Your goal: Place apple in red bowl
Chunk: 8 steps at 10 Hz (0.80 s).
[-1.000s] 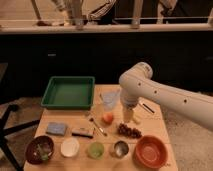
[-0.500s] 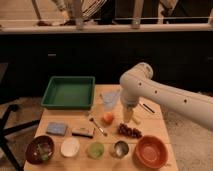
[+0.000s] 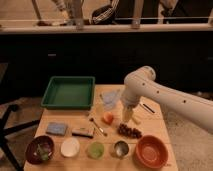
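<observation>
- Small round orange-red apple (image 3: 108, 118) sits on the wooden surface (image 3: 65, 116), ungripped.
- Claw (image 3: 129, 114) hangs just beside it; wide or narrow, can't tell.
- Step looks like approach. Next: grasp, carry to wide orange-red plastic bowl (image 3: 151, 151).

**Lots on the table**

A green tray (image 3: 68, 92) sits at the back of the table (image 3: 52, 116). Along the front stand a dark bowl with greens (image 3: 40, 149), a white bowl (image 3: 70, 147), a green cup (image 3: 95, 149) and a shiny cup (image 3: 120, 148). The gripper (image 3: 130, 116) hangs by the yellow corn (image 3: 135, 119).
</observation>
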Available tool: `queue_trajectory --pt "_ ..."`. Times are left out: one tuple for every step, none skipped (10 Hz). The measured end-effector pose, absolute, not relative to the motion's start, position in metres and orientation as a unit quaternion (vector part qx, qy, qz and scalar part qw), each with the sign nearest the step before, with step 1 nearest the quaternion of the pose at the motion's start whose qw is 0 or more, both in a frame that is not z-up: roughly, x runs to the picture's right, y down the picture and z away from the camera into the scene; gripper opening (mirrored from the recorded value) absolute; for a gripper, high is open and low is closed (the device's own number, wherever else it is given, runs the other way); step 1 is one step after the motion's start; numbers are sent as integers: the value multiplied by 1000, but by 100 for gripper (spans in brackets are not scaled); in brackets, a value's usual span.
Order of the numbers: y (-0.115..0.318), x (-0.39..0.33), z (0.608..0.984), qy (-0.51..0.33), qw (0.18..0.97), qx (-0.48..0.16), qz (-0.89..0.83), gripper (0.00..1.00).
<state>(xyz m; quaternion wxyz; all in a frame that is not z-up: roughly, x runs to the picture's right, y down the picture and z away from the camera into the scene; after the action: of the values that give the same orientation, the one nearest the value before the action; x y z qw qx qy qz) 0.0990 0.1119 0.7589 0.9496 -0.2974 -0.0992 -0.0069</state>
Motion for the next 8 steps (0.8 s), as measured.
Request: queue_trajectory --pt "112 96 763 -116 947 -299 -25 80" --pt "114 94 769 -132 942 -304 -46 80" --pt "115 89 775 -145 938 -308 -67 80" --pt "116 85 780 -152 934 -312 -80 80" --pt "120 80 788 -159 929 -320 -95 80" --pt "123 79 796 -161 925 -327 -102 80" --pt "125 77 800 -162 923 -333 -106 80" --pt "129 73 805 -163 921 -338 -109 80"
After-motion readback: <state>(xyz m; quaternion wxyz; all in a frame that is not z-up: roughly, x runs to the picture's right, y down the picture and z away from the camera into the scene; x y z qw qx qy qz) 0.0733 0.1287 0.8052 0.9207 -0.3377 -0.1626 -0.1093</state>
